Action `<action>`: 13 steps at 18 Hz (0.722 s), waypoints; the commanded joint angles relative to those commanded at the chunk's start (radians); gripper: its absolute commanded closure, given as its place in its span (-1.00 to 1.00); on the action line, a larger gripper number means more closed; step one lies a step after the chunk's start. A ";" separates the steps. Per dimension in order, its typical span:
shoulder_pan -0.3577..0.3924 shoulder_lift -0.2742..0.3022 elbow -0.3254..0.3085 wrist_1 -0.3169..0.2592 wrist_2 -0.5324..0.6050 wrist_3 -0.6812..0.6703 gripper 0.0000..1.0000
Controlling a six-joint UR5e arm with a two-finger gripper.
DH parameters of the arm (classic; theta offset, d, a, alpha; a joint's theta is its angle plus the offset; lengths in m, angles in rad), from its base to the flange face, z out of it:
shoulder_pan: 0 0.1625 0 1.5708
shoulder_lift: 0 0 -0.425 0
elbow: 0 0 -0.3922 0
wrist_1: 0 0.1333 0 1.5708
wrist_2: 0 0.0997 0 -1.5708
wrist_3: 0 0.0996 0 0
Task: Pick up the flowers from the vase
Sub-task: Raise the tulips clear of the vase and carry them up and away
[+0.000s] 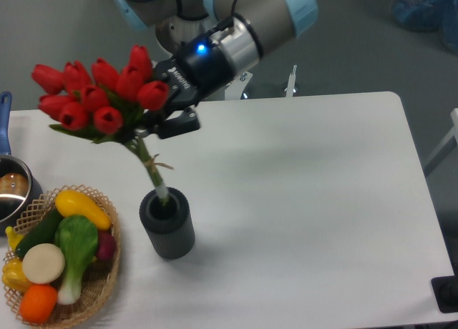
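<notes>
Nearest, bottom left: wicker basket (107,275) w/ colourful veg, cut off partly by frame edge. Just right of it, dark grey ribbed vase (167,223) upright on white table (308,200), round mouth up. Stem ends of flowers (100,100) reaching into vase mouth, tips just inside rim; how deep, can't tell — hidden by rim. Stems tied w/ pale string above vase, leaning up and left; red tulip buds and green leaves spread well above table, over left part. At left edge, metal pot (11,193) w/ blue handle, mostly cut off by frame. Further back, gripper (154,125) clamped on bunch just under buds, at top of stems; one dark finger visible in front of stems, other hidden behind leaves and buds, so exact gap not readable, but closed tight enough to hold bunch. Blue light lit on gripper body. Behind, grey arm w/ light blue joints running up and right, out of frame at top. Far right bottom corner, dark object, cut off, not identifiable.
</notes>
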 joint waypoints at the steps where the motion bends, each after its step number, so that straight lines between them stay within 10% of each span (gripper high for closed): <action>1: 0.012 0.008 0.003 0.000 0.015 -0.002 0.11; 13: 0.172 0.014 0.014 0.003 0.055 -0.020 0.11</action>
